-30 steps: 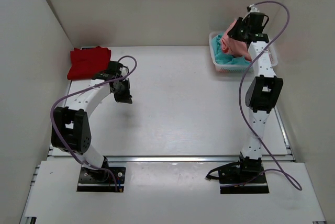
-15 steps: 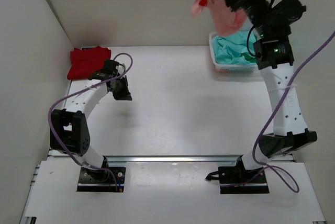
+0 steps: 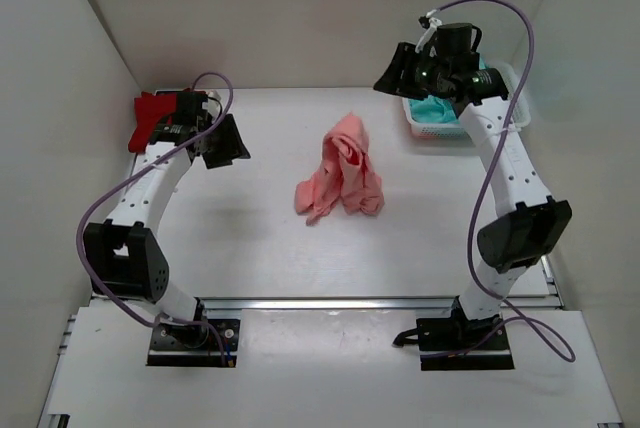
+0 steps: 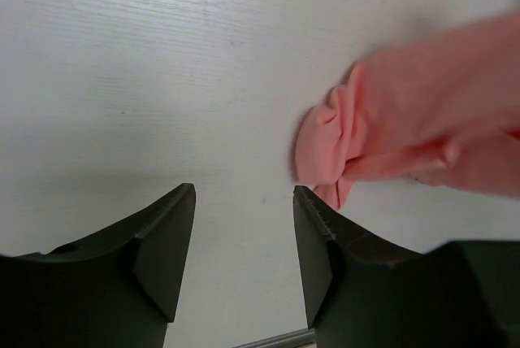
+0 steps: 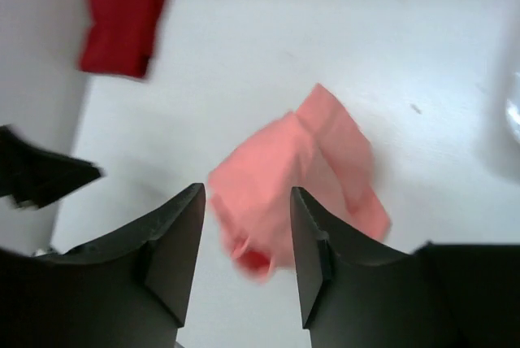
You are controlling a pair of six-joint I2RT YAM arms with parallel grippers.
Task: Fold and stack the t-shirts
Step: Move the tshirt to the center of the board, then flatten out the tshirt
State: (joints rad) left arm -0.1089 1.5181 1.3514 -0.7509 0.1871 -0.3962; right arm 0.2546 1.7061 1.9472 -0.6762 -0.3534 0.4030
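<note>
In the left wrist view the salmon-pink t-shirt (image 4: 422, 112) runs off the right edge, so only one bunched end shows. The right wrist view is smeared (every outline soft), and neither that shirt's folds nor those of the deep red t-shirt (image 5: 122, 23) can be made out. From above, the left arm (image 3: 150, 183) covers a corner of the red shirt, and the right arm (image 3: 500, 148) hides part of the teal-green t-shirt (image 3: 435, 110) and the basket (image 3: 430, 132).

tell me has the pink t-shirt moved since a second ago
Yes. The salmon-pink t-shirt went from over the white basket to the middle of the table, left of the basket.
</note>
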